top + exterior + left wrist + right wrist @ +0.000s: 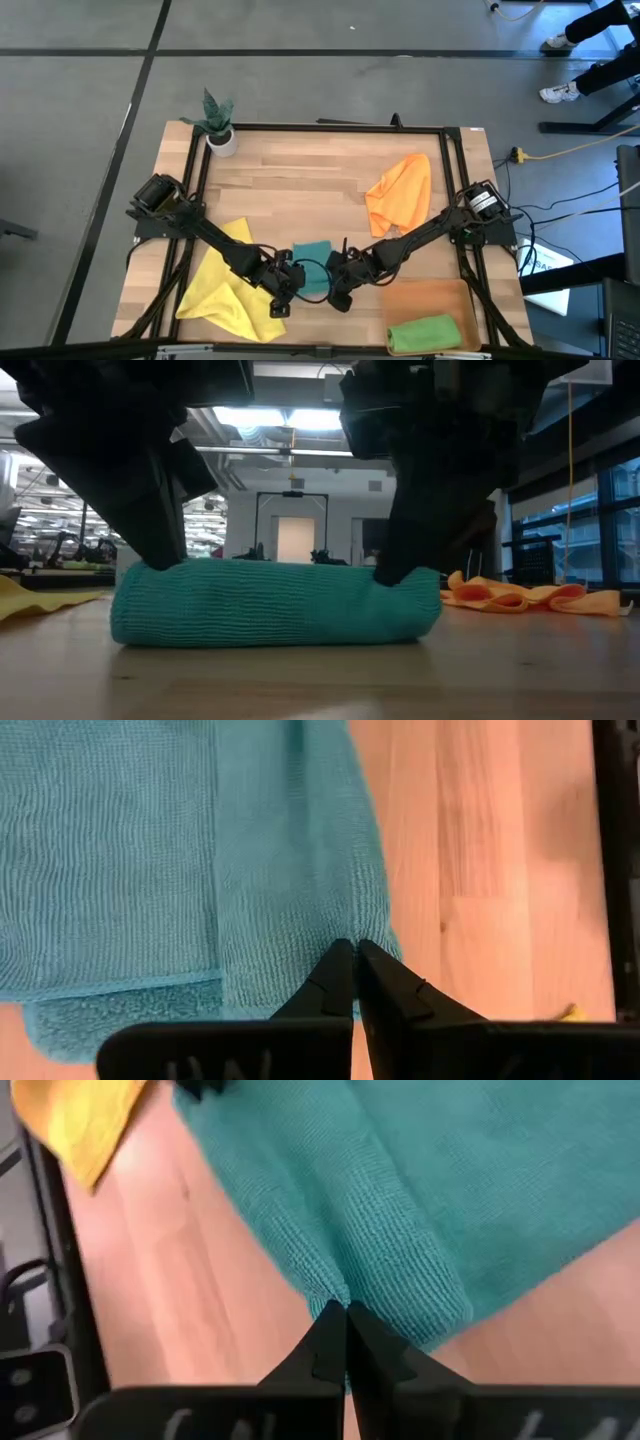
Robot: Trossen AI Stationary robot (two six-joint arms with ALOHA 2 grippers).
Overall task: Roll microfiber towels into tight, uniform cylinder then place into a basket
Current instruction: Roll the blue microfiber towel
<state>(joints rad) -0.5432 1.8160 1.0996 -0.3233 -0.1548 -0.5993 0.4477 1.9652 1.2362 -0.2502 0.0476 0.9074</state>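
A teal towel lies near the table's near edge, in the middle. It is folded into a broad piece that rests lengthwise on the wood. My left gripper is shut on the towel's edge near its left end. My right gripper is shut near the towel's right end. A green rolled towel lies in the orange-brown basket at the near right. A yellow towel lies crumpled at the near left, and an orange towel at the far right. My left gripper pinches the towel's edge in its shut fingertips near its left end, slanting down from the left. The cloth is dented under them, and the towel lies on the table. My right gripper pinches the towel's edge in its shut fingertips near its right end, slanting down from the right. The cloth is dented in there too, and the towel rests on the wood.
A small white pot with a plant stands at the far left corner. A black frame runs around the tabletop. Bare wood lies between the teal towel and the far edge.
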